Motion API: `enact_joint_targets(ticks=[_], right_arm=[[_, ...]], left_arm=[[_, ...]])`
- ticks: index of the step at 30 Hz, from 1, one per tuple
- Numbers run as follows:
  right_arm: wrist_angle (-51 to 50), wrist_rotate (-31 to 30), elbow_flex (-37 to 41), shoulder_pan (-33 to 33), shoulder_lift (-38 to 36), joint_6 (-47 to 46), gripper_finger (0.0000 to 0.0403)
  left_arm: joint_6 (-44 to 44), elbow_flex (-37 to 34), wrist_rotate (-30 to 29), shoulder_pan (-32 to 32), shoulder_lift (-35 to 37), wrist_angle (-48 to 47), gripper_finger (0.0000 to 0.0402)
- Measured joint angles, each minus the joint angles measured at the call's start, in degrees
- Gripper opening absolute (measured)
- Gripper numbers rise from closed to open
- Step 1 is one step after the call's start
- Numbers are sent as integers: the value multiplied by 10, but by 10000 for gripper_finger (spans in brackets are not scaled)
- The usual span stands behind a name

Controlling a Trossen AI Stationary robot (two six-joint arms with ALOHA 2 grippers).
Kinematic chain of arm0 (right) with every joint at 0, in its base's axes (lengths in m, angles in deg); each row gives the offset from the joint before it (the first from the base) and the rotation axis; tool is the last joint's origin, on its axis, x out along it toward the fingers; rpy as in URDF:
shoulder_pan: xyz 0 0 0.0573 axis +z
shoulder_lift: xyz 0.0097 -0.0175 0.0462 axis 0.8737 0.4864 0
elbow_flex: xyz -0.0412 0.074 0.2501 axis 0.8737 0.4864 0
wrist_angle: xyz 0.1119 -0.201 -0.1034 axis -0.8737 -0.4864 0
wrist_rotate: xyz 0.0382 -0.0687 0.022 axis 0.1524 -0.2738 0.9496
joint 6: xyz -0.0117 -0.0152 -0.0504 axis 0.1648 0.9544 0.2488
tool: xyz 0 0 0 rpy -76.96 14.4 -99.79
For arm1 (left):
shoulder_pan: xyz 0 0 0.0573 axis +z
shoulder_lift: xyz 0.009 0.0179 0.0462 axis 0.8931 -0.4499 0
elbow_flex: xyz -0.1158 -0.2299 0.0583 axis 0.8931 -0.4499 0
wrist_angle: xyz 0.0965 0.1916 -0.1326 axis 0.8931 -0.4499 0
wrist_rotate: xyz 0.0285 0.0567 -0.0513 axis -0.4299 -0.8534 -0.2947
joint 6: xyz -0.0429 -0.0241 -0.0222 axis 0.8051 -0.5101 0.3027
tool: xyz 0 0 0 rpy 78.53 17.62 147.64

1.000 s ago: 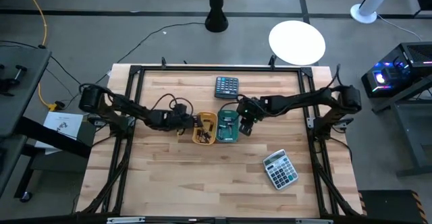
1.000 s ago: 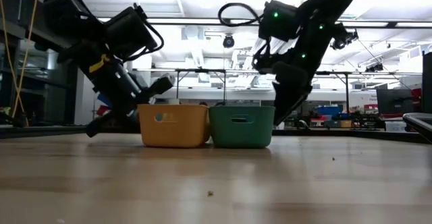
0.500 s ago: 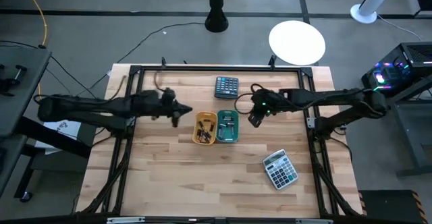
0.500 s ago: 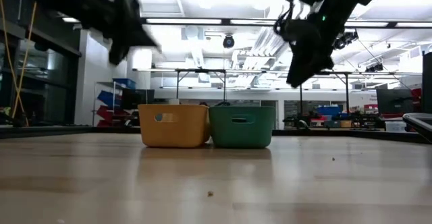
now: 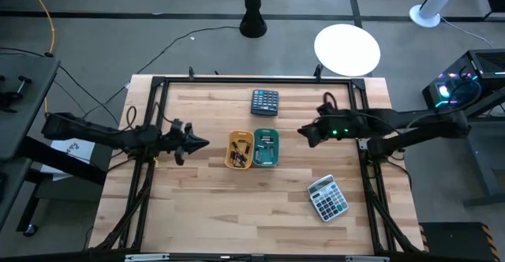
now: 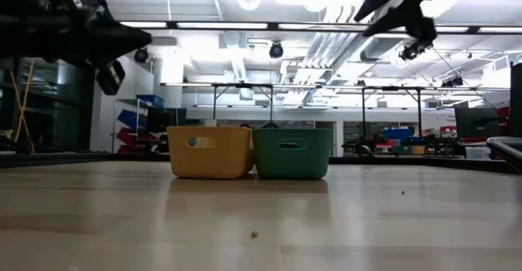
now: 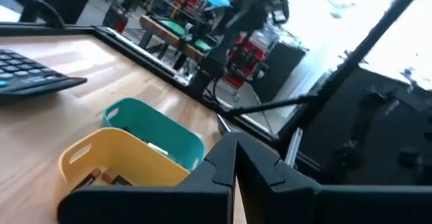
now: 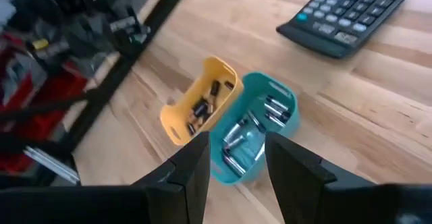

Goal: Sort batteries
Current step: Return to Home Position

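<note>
My left gripper, fingers pressed together, hangs at 9 o'clock from the yellow bin. My right gripper, fingers parted, hangs at 3 o'clock from the green bin. The bins touch at mid-table, dark batteries in the yellow, silver batteries in the green.

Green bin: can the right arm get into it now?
Probably yes. The green bin has an open top, and the right gripper hangs open beside it with nothing between them.
</note>
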Motion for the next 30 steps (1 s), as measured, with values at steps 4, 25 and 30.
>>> enact_joint_targets(ticks=[4, 25, 30], right_arm=[[-37, -50, 0, 40, -31, -32, 137], [451, 166, 395, -161, -238, 210, 2], [590, 243, 475, -188, -244, 245, 1]], left_arm=[[-17, 0, 7, 9, 33, -60, 0], [-18, 0, 17, 17, 53, -128, 0], [-18, 0, 17, 17, 53, -128, 0]])
